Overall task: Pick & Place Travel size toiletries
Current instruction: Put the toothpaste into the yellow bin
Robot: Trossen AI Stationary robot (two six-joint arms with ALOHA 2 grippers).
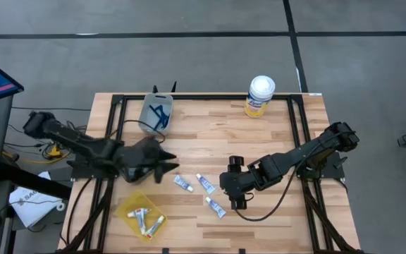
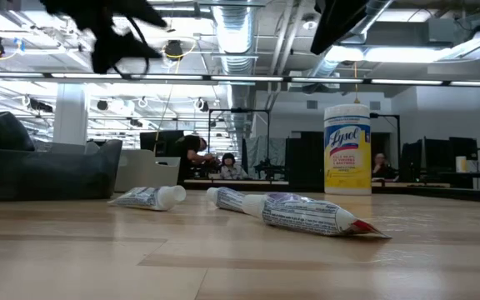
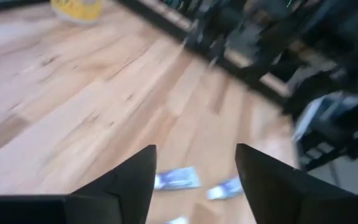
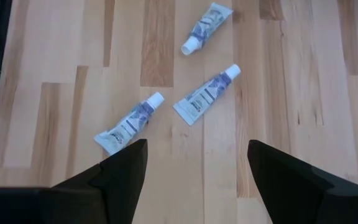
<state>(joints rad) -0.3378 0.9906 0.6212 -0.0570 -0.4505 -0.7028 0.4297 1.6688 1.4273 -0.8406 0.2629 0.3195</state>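
Three small white tubes with blue print lie flat on the wooden table: one (image 1: pixel 182 183), a second (image 1: pixel 206 184) and a third (image 1: pixel 216 207). The right wrist view shows all of them (image 4: pixel 129 124) (image 4: pixel 205 94) (image 4: pixel 205 28). My left gripper (image 1: pixel 169 169) hovers open just left of them, and no tube lies below its fingers (image 3: pixel 194 149). My right gripper (image 1: pixel 234 196) is open too (image 4: pixel 197 146), above the table just right of the tubes. A yellow tray (image 1: pixel 129 209) near the near-left corner holds more tubes. Neither gripper touches anything.
A clear container (image 1: pixel 156 113) with blue razors stands at the far left of the table. The white-lidded yellow canister (image 1: pixel 260 95) (image 2: pixel 347 150) stands at the far edge, right of centre. Bare wood lies between the tubes and the far edge. People sit in the room behind.
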